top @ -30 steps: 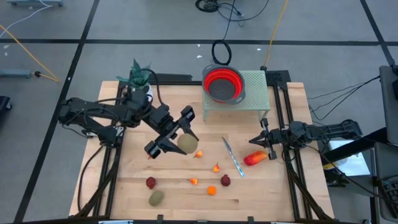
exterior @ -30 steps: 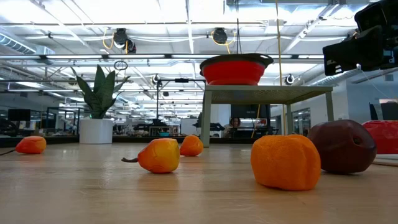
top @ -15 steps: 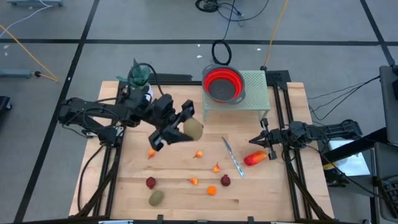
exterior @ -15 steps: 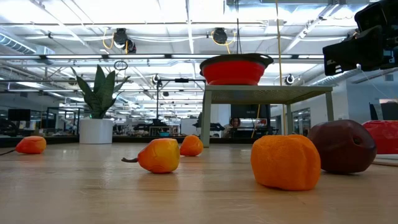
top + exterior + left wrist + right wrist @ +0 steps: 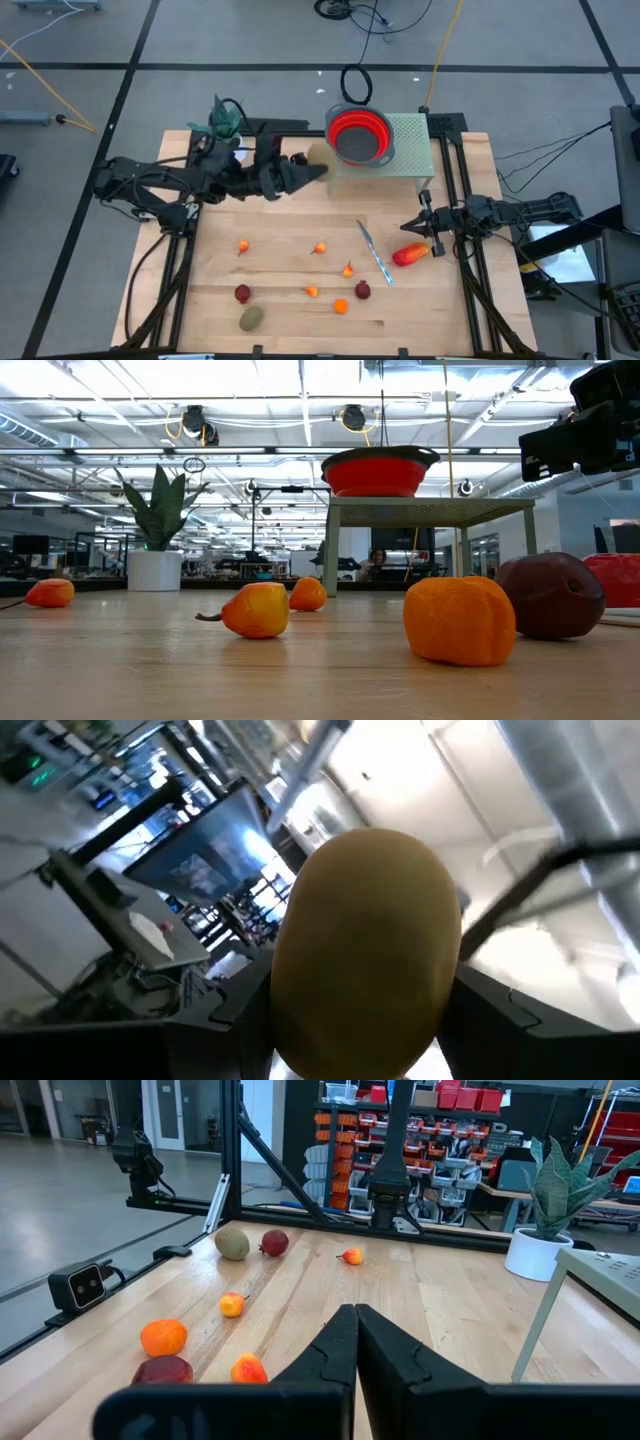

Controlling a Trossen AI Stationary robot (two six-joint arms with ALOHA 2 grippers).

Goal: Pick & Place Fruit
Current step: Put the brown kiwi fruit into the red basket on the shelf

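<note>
Left gripper (image 5: 313, 169) is raised beside the red bowl (image 5: 358, 135), clamped on an olive-brown fruit (image 5: 365, 955). Right gripper (image 5: 416, 226) is parked closed near the table's right edge, beside the red-orange piece (image 5: 410, 254).

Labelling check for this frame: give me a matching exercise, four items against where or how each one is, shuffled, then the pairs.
Items:
1. olive-brown oval
2. red bowl
3. knife
4. right gripper

Places or states:
A. shut, waiting near the table's right edge
B. flat on the table, beside the elongated red-orange piece
C. held in the left gripper, raised beside the stand
D. on top of the green stand

Pairs: 1-C, 2-D, 3-B, 4-A
</note>
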